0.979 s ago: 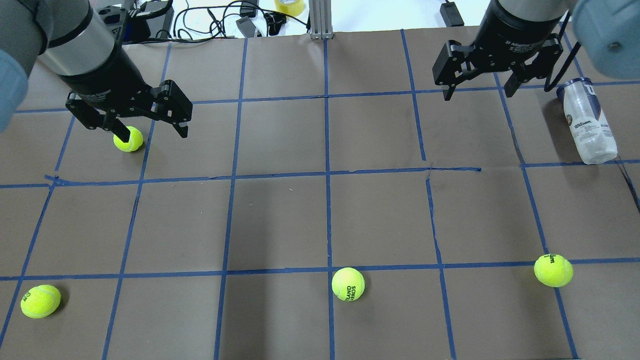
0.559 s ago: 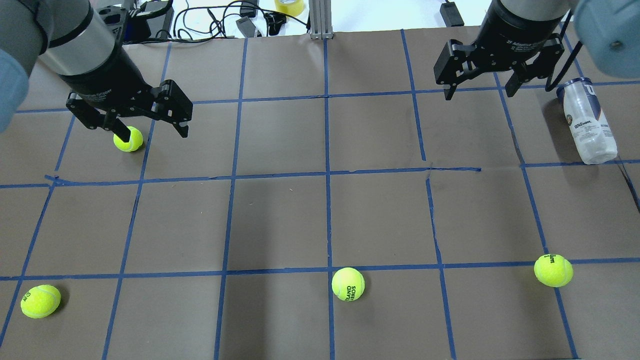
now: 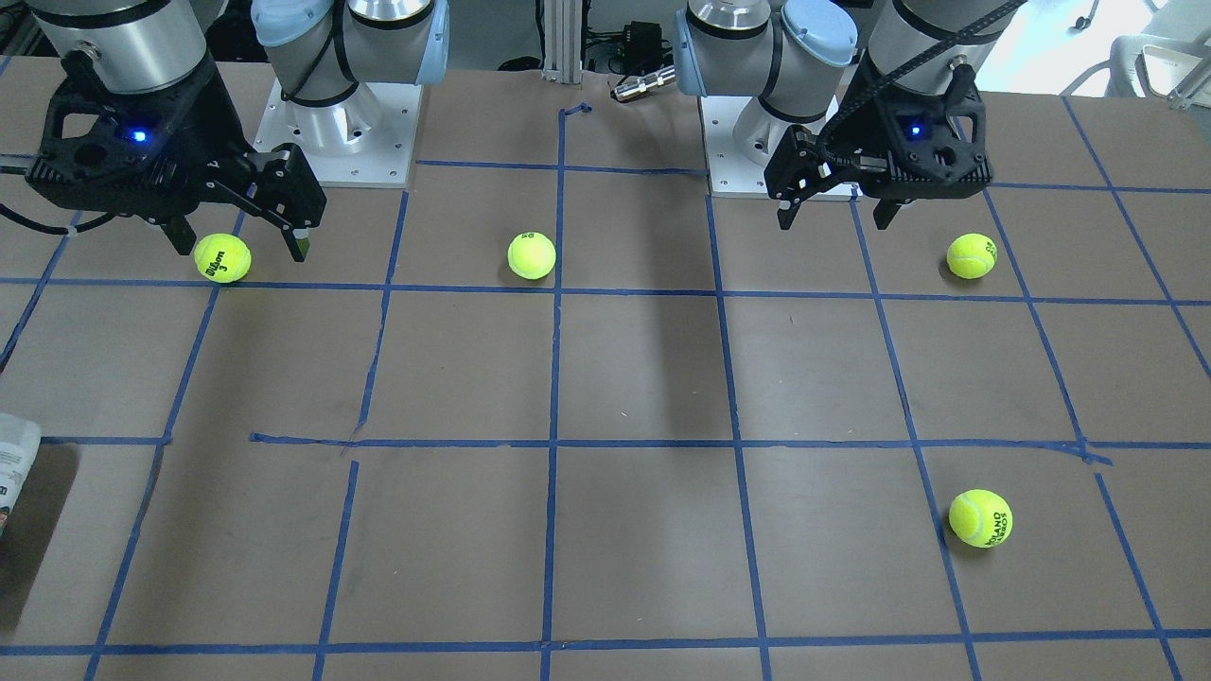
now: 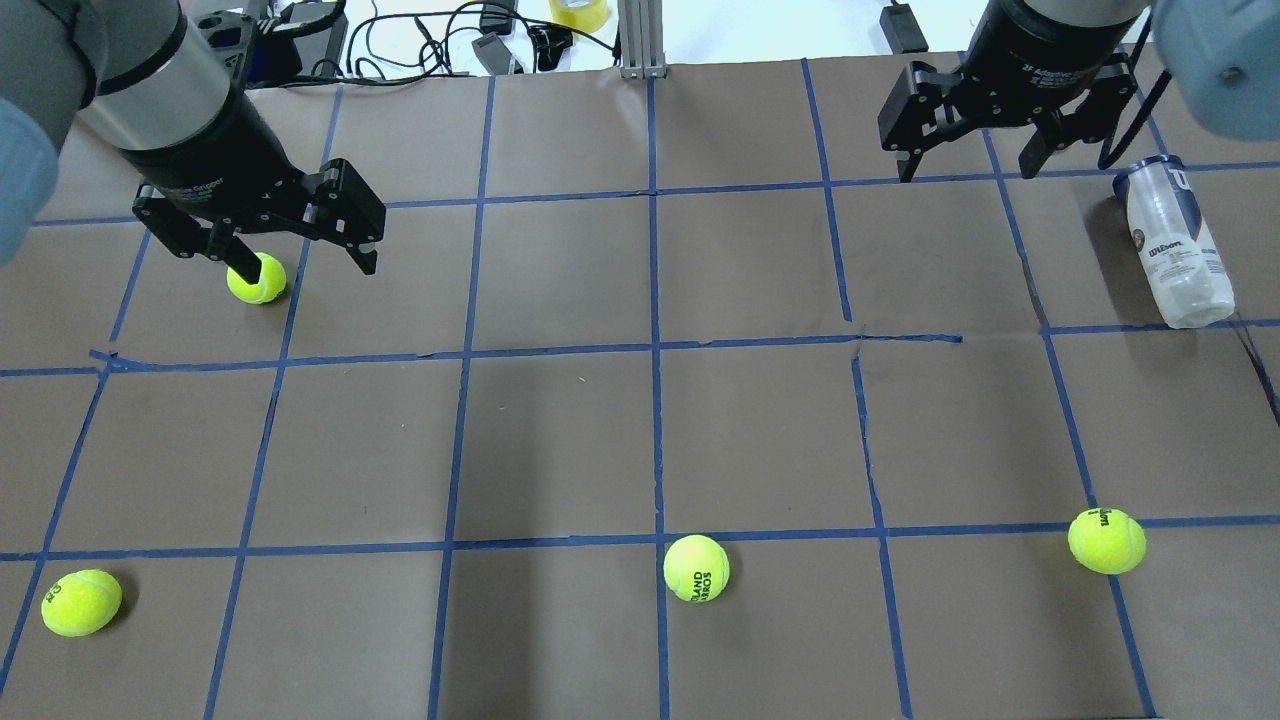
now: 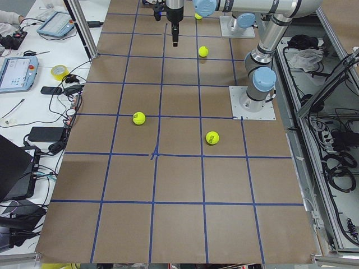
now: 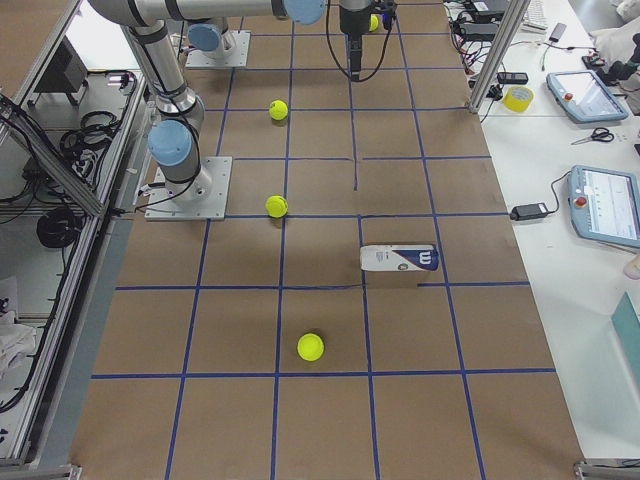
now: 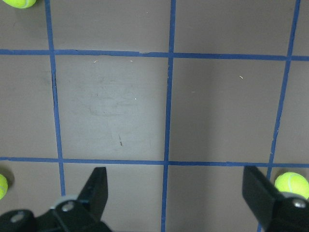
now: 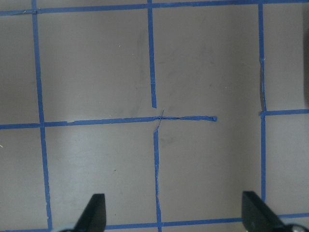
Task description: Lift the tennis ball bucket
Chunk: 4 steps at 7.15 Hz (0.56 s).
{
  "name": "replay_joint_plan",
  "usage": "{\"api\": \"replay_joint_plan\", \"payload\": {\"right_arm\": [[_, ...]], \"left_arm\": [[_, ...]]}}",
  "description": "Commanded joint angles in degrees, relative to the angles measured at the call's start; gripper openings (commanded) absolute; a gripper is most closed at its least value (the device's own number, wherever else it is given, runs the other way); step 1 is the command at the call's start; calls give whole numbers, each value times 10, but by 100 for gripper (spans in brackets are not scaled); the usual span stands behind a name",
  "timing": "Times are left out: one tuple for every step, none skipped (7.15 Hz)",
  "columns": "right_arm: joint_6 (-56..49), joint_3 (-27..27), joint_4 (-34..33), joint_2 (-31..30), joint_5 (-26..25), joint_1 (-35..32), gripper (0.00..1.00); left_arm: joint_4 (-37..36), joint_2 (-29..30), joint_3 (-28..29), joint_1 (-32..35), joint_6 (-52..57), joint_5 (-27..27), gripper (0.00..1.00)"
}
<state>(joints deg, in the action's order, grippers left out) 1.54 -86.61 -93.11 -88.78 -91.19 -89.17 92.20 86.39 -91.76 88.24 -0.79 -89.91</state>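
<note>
The tennis ball bucket (image 4: 1175, 245) is a clear can with a white and navy label. It lies on its side at the table's far right, and also shows in the exterior right view (image 6: 400, 260) and cut off at the front-facing view's left edge (image 3: 14, 463). My right gripper (image 4: 967, 172) is open and empty, raised above the table to the left of the can and apart from it; it also shows in the front-facing view (image 3: 238, 250). My left gripper (image 4: 303, 268) is open and empty, held high over the far left (image 3: 833, 223).
Several loose yellow-green tennis balls lie on the brown, blue-taped table (image 4: 560, 440): one below my left gripper (image 4: 257, 278), one near left (image 4: 81, 602), one near middle (image 4: 696, 568), one near right (image 4: 1106, 540). Cables and a tape roll (image 4: 578, 12) lie beyond the far edge.
My right gripper has moved a little toward the far edge and slightly right, nearer the can's top end. The left arm, can and balls have not moved.
</note>
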Motion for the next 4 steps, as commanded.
{"api": "replay_joint_plan", "payload": {"right_arm": [[-6,-5,-29,36,0,42,100],[-19,-5,-29,53,3,96,100],[-40,-4,-36,75,3,128,100],[-54,-5,-54,103,-3,157,100]], "left_arm": [[0,0,0,0,0,0,100],[-1,1,1,0,0,0,100],[-3,6,0,0,0,1,100],[-3,5,1,0,-3,0,100]]}}
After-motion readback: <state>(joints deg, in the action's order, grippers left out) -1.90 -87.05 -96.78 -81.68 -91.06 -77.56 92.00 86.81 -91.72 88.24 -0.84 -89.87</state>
